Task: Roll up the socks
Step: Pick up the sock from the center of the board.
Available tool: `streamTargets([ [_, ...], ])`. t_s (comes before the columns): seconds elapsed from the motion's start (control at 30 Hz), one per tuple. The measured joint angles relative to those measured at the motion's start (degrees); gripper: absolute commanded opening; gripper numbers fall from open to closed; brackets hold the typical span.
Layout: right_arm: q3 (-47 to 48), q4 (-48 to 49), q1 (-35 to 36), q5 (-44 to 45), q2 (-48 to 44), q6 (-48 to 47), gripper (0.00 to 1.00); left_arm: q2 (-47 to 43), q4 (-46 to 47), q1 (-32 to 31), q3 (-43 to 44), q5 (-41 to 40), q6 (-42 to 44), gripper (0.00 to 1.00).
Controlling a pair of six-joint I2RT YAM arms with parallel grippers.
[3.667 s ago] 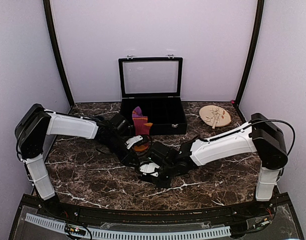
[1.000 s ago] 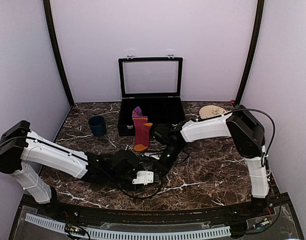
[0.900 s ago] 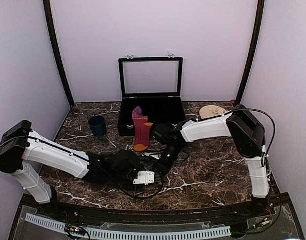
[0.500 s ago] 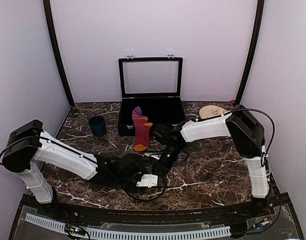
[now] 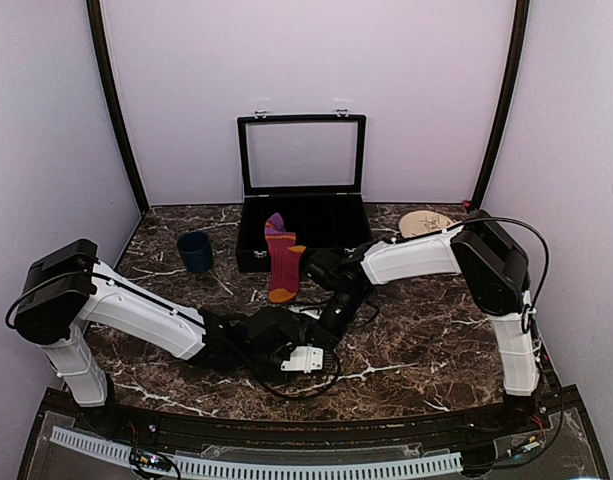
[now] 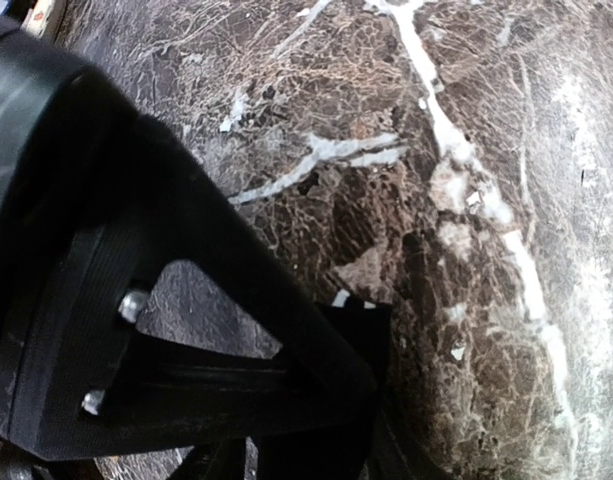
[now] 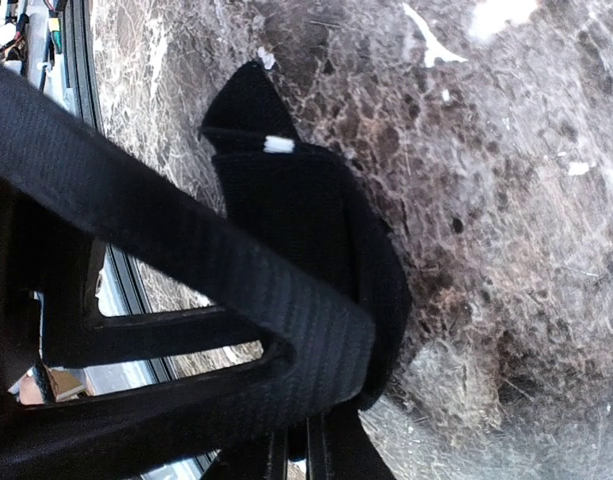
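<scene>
black knit sock [image 7: 296,210], soft and creased, sits pinched in the closed right jaws on the veined marble desk [image 5: 436,330]. left jaws beside it: cannot tell their gap. banded maroon sock [image 5: 282,262] drapes down the black case [image 5: 331,255] front.

Case [image 5: 304,235], maroon sock [image 5: 283,262] block rear; left arm [image 5: 146,310], right arm [image 5: 411,258] crowd centre; right-front free.

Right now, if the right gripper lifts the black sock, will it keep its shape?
Probably not: the black sock bunches in soft folds at the right gripper, so it should droop. It looks thin, so likely light, dragging rather than rolling.
</scene>
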Motion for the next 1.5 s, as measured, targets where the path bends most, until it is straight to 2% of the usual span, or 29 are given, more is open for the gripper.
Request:
streamTargets([
  [0.13, 0.0, -0.2, -0.3, -0.1, 0.0, -0.1, 0.00, 0.6, -0.3, 0.0, 0.5, 0.5, 0.2, 0.37],
  [0.5, 0.0, -1.0, -0.7, -0.6, 0.2, -0.2, 0.00, 2.1, -1.3, 0.0, 2.4, 1.4, -1.1, 0.37],
  [0.97, -0.3, -2.3, -1.7, -1.3, 0.2, -0.4, 0.01, 4.1, -4.6, 0.8, 5.6, 5.0, -4.3, 0.19],
  [1.03, -0.5, -2.3, -1.8, -1.6, 0.2, -0.4, 0.04, 4.1, -4.7, 0.9, 5.6, 5.4, -4.3, 0.17],
  [1.17, -0.7, -2.3, -2.1, -1.8, 0.2, -0.6, 0.17, 4.4, -4.9, 1.2, 6.0, 6.3, -4.3, 0.16],
  [1.5, -2.3, -1.2, -3.2, -3.7, -0.5, 0.0, 0.33, 5.3, -7.3, 2.6, 8.0, 9.0, -4.4, 0.12],
])
